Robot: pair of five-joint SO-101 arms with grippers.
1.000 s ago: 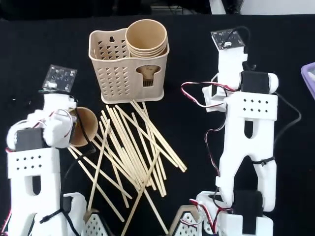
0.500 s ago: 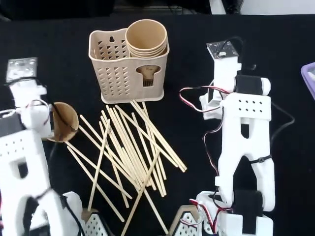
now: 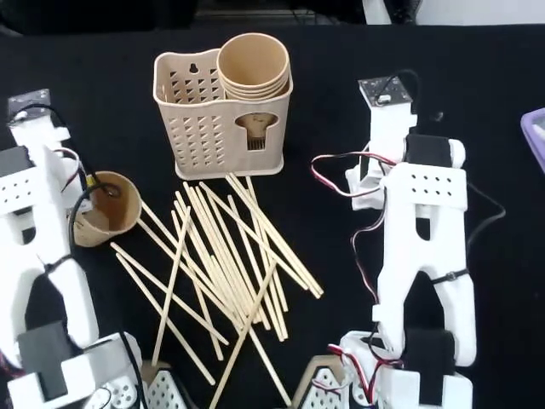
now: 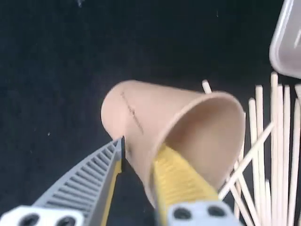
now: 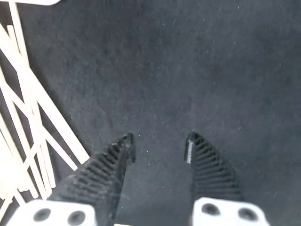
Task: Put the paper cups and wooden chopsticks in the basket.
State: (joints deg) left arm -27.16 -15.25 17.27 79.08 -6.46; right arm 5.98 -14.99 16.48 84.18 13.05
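Paper cup (image 3: 115,204) at left fingers (image 4: 176,179), chopsticks (image 3: 226,256) beside, basket (image 3: 200,128) beyond

No legible text, no labels, no numbers, no signs on anything

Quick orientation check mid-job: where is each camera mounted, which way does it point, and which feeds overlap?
High view: fixed above the table, looking down on basket, chopsticks, left arm and right arm.
Left wrist view: on the left arm's wrist, looking along the left fingers at the cup they are closing on, one inside, one outside.
Right wrist view: on the right arm's wrist, looking down past the open right fingers at the table.
Shared: chopsticks in all three; cup in high and left wrist views.
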